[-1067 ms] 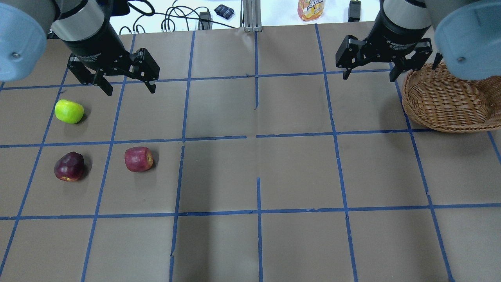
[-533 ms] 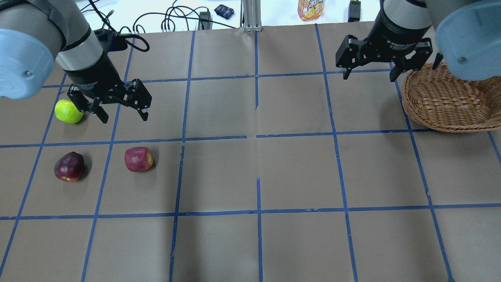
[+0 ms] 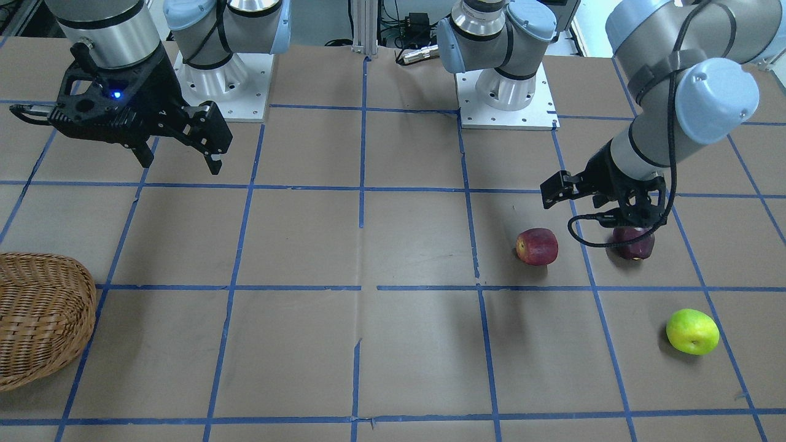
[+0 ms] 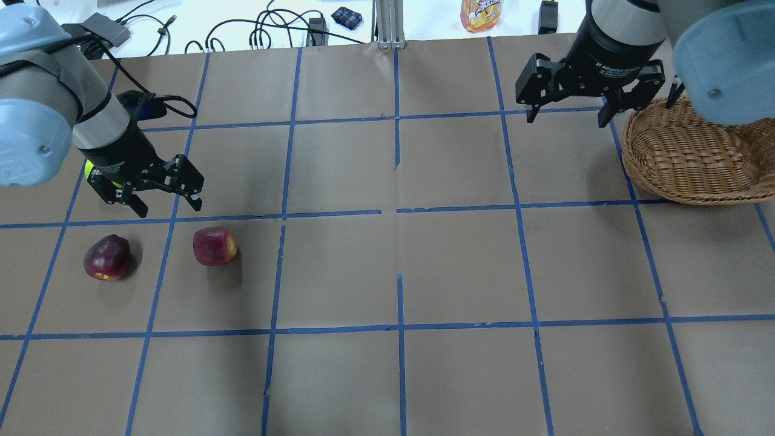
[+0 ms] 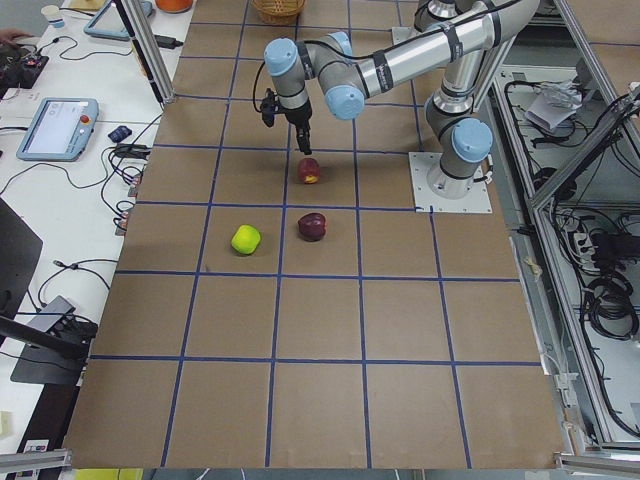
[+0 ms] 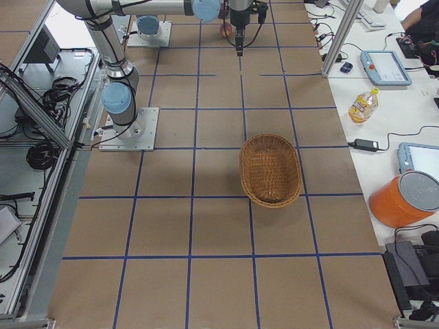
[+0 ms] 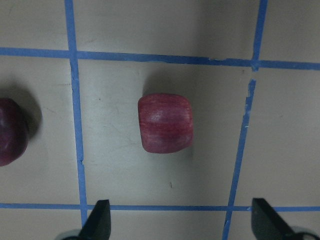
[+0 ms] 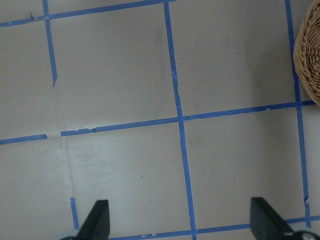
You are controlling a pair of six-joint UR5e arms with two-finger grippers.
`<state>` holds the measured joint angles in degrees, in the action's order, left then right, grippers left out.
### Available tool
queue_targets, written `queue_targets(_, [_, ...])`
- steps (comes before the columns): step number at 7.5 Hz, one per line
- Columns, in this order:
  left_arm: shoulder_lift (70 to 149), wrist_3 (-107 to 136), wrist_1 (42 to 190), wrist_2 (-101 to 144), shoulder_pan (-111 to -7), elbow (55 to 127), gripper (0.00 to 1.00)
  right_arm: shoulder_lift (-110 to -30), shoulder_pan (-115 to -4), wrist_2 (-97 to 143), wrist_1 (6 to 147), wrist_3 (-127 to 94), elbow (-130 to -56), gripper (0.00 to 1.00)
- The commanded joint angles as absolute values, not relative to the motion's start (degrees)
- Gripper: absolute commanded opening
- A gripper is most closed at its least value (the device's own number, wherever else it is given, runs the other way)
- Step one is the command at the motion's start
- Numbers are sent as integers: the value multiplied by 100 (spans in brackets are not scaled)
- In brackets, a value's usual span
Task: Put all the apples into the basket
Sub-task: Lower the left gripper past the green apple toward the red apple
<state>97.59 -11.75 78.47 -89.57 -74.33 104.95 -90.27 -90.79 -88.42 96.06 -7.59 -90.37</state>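
Observation:
The red apple [image 4: 214,246] [image 3: 536,246] and the maroon apple [image 4: 107,257] [image 3: 634,242] lie on the table's left side. The yellow-green apple [image 3: 692,331] lies beyond them, almost hidden behind my left arm in the overhead view. My left gripper [image 4: 169,209] [image 3: 595,205] is open and empty, hovering just beyond and between the red and maroon apples. Its wrist view shows the red apple [image 7: 165,122] centred ahead of the open fingertips [image 7: 97,220]. My right gripper [image 4: 566,115] [image 3: 181,162] is open and empty, beside the wicker basket [image 4: 690,157] [image 3: 37,319], which holds nothing.
An orange drink bottle [image 4: 481,13] and cables [image 4: 266,30] lie past the table's far edge. Both arm bases [image 3: 506,92] stand at the near edge. The brown table [image 4: 399,272] carries a blue tape grid.
My left gripper has come down and to the left, from beside the yellow-green apple to a spot near the red apple. The right gripper has barely moved.

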Motion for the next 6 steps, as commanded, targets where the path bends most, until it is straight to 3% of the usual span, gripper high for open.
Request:
queue_targets(1, [10045,-1134,7340,-8956,-7418,10861,100,-9026,-9079,-8824,9606,-756,-9035,100])
queue_targets(6, [10361,-818,6223,-8930,-7444,11584,100,-9035,-9079,-8824,9606,-756,-9035,100])
